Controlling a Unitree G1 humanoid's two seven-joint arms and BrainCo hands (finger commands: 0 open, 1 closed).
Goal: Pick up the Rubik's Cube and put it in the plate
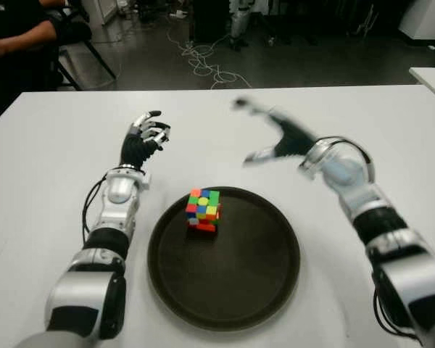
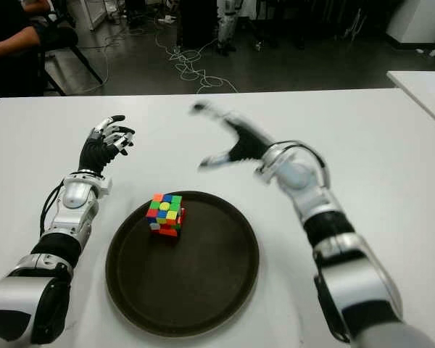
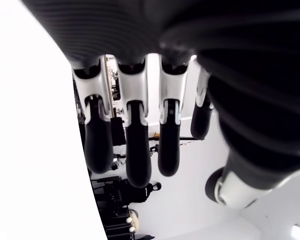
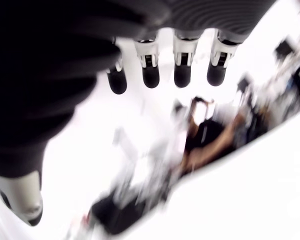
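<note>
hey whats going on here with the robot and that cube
The Rubik's Cube sits on the dark round plate, near its far left edge, with nothing gripping it. The right hand is in the air above the white table beyond the plate, fingers spread and empty. The left hand shows left of the plate, holding nothing.

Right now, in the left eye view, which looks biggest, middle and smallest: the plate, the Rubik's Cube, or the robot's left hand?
1. plate, clearly largest.
2. left hand.
3. Rubik's Cube, slightly smaller than the hand; they look close, so that order is unsure.
</note>
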